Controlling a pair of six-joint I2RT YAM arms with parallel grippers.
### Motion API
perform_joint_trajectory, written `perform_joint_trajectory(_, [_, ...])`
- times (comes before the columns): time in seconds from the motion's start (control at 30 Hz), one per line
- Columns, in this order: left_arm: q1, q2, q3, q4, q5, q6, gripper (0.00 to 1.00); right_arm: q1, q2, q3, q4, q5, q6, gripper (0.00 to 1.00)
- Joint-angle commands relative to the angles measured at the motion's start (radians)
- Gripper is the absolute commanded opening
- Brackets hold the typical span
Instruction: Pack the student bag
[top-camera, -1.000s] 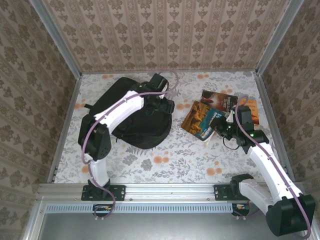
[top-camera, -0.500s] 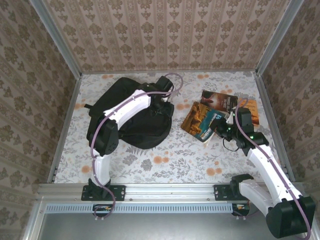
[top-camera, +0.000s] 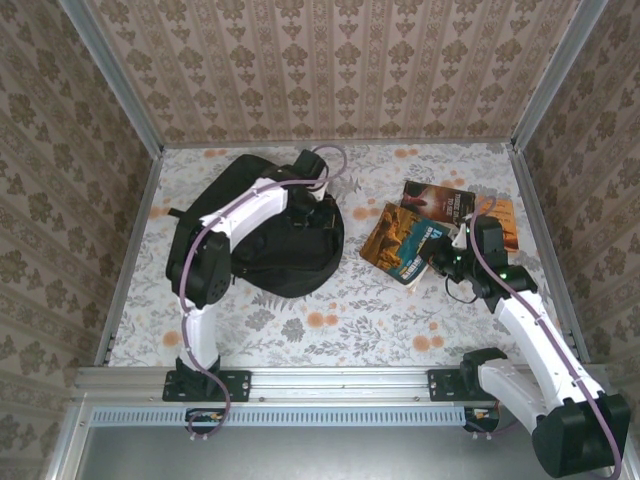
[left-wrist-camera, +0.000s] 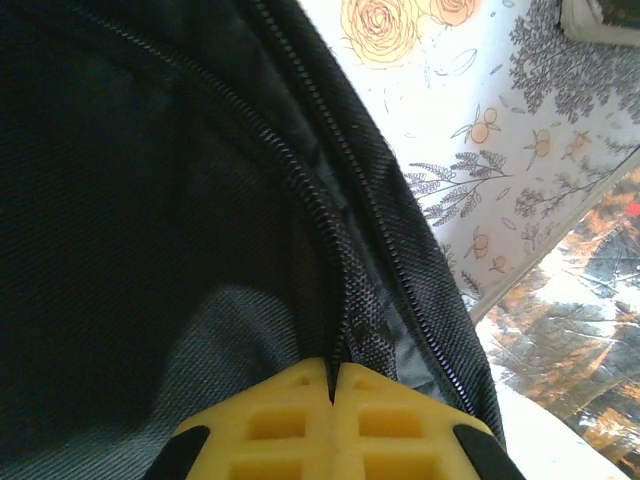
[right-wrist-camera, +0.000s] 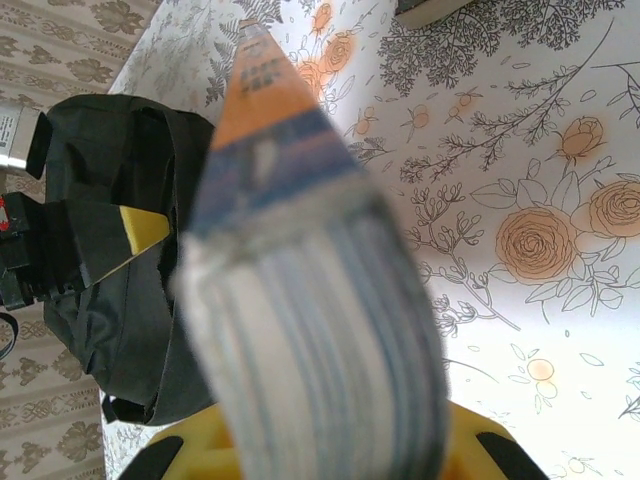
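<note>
On the floral surface (top-camera: 330, 300), we see the left gripper (left-wrist-camera: 333, 385) pinched together on the zipper edge of the student bag (top-camera: 262, 240) and the right gripper (top-camera: 443, 257) clamped on a book (right-wrist-camera: 300, 300).

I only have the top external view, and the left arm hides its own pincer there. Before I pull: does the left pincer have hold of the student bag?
Observer: Yes. In the left wrist view the left pincer is shut, with the student bag fabric beside the zipper pinched between its yellow fingers.
Operator: Is the zipper open there?
Observer: The two rows of teeth stand apart, with grey lining showing between them.
Operator: And the right side?
Observer: In the right wrist view the right pincer grips a book, its page edges toward the camera.
</note>
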Motion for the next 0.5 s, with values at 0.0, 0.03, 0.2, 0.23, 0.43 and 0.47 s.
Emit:
perform_joint_trajectory(0.0, [0.041,-0.087,-0.015,0.042,0.071,-0.036,0.0,0.003,-0.04,0.046,0.037,-0.022,0.002,0.0])
perform_joint_trajectory(0.03, [0.05,-0.1,-0.015,0.039,0.078,-0.036,0.0,0.008,-0.042,0.058,0.031,-0.02,-0.004,0.0])
perform_joint_trajectory(0.2, [0.082,-0.156,0.0,0.016,0.106,-0.036,0.0,0.029,-0.04,0.129,0.013,-0.029,-0.012,0.0])
perform_joint_trajectory(0.23, [0.088,-0.164,0.005,0.011,0.11,-0.036,0.0,0.037,-0.038,0.142,0.015,-0.032,-0.012,0.0])
perform_joint_trajectory(0.43, [0.106,-0.194,0.013,0.0,0.13,-0.038,0.0,0.068,-0.006,0.188,0.07,-0.088,0.059,0.0])
perform_joint_trajectory(0.47, [0.107,-0.195,0.017,-0.003,0.13,-0.039,0.0,0.07,0.004,0.188,0.096,-0.113,0.091,0.0])
